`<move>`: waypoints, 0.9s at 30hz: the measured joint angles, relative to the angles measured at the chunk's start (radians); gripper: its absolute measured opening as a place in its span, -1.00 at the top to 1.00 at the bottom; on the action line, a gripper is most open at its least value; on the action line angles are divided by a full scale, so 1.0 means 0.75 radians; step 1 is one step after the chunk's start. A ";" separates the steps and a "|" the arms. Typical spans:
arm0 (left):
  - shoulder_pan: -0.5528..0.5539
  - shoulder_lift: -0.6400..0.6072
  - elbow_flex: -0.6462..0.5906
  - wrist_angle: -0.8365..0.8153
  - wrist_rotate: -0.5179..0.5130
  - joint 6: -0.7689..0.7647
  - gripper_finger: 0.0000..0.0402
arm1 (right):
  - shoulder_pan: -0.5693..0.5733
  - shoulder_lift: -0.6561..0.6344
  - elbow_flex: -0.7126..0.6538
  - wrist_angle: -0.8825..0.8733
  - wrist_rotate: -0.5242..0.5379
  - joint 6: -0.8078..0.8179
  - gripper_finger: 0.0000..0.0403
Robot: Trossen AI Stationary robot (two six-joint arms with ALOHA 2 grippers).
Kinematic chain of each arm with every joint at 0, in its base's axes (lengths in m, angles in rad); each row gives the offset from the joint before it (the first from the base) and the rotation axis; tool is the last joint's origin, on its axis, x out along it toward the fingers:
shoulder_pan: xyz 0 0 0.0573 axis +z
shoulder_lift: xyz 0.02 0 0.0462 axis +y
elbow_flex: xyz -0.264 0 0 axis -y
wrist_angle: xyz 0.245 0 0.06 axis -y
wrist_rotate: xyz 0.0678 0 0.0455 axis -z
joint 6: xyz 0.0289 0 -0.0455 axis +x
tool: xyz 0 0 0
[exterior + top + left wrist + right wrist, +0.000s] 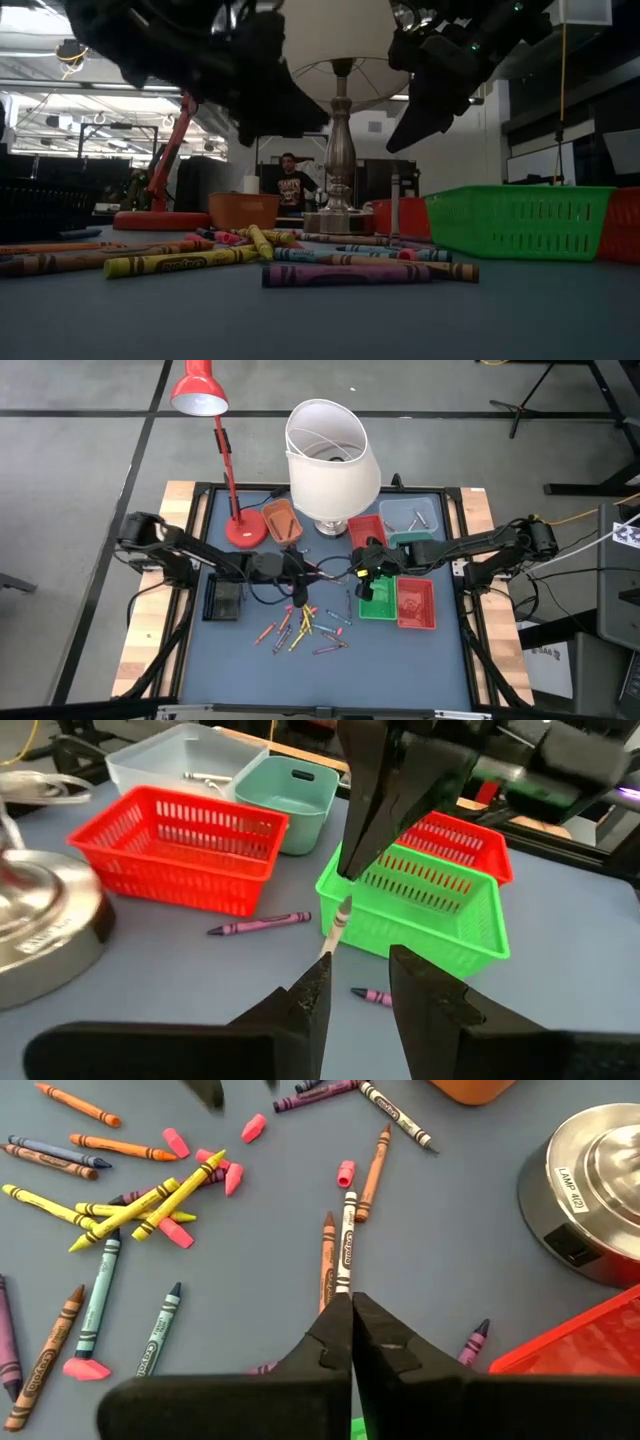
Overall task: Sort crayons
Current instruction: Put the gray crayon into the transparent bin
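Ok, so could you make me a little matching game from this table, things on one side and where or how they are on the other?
Things:
1. green tray
2. orange tray
3. black tray
4. right gripper

Place or state:
a. by the red lamp's base
b. shut on a pale crayon
c. beside the left arm
d. between the loose crayons and a red tray

Pairs: 1-d, 2-a, 3-c, 4-b

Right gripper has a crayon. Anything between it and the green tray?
Nothing visible. The right gripper holds the white crayon beside a corner of the green tray; only that tray's wall lies ahead. Left gripper is moving, partly open, nearby.
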 joint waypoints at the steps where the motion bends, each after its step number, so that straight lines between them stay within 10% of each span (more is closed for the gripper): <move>1: 0.000 0.037 0.000 0.044 0.000 0.000 0.56 | 0.000 0.000 0.000 0.000 0.000 0.000 1.00; 27: -0.078 0.446 0.219 0.271 0.110 0.075 0.15 | 0.000 0.000 0.001 0.002 0.000 0.000 1.00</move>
